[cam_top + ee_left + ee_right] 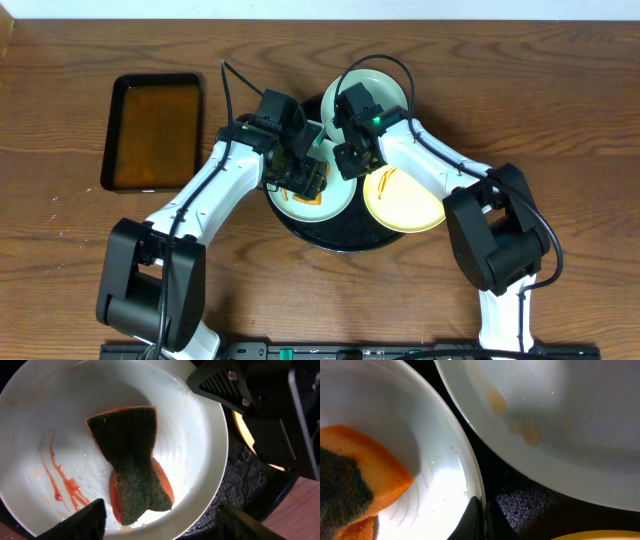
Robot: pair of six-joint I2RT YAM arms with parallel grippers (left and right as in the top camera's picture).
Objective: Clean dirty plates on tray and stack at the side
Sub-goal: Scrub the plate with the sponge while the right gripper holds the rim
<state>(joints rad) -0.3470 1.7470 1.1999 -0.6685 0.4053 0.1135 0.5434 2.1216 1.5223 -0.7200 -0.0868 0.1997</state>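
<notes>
On the round black tray [340, 238] sit three plates. The front-left pale plate [190, 445] carries red streaks [62, 480] and an orange sponge [132, 460], dark scouring side up. My left gripper [160, 527] hovers open over this plate, its fingers wide on either side of the sponge's near end without touching it. My right gripper [482, 520] is shut on the same plate's rim [470, 480], one finger inside and one outside. The back plate [555, 425] shows faint orange spots. A yellow plate [405, 200] lies at the right.
A small rectangular black tray with a bare brown bottom [152, 132] stands at the left on the wooden table [560, 110]. Both arms cross over the round tray's middle, close together. The right gripper's body [260, 405] fills the upper right of the left wrist view.
</notes>
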